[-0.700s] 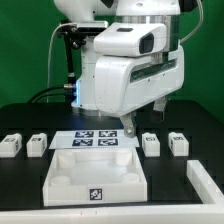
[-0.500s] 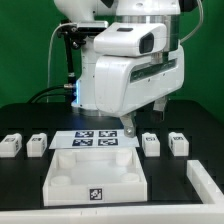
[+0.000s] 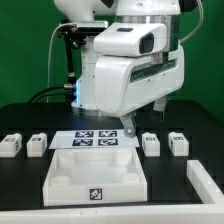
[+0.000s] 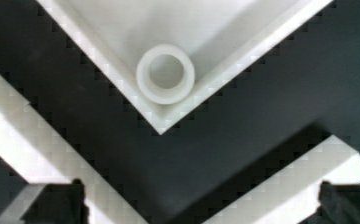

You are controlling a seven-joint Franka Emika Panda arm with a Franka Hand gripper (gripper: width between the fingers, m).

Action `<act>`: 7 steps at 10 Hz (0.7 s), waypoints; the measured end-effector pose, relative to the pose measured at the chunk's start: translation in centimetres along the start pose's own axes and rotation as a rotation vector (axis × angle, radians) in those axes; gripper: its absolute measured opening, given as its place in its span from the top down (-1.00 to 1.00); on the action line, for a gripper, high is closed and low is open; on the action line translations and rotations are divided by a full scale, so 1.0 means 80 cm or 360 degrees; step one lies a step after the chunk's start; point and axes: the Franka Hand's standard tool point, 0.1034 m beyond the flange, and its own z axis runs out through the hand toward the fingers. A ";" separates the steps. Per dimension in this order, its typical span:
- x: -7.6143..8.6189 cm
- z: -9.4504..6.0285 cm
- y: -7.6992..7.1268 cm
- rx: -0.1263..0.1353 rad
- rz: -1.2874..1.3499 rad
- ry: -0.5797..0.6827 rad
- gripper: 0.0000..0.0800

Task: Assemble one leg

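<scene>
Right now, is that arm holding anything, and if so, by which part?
Nothing is held: the end effector is open, its fingers spread with nothing between them, above a corner of the white panel.

The arm's housing (image 3: 130, 75), filling the upper centre of the exterior view, is glossy white plastic with bright highlights. The counter (image 3: 20, 195) is matt black and free of glare; its material cannot be told. The large panel (image 3: 70, 185) at lower centre looks like smooth matt white plastic. In the wrist view its round socket (image 4: 164, 75) has a smooth, faintly shiny rim. The leg (image 3: 179, 143) at middle right is the same matt white, with a flat printed tag. The marker board (image 3: 95, 139) looks thin and matt.
</scene>
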 end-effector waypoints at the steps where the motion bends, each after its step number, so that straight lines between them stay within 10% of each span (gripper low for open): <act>1: 0.000 0.000 0.000 0.0000 0.0000 0.0000 -0.62; 5: -0.009 0.003 -0.005 0.0012 -0.0064 -0.0012 -0.62; 7: -0.060 0.018 -0.040 0.0004 -0.0453 -0.0012 -0.62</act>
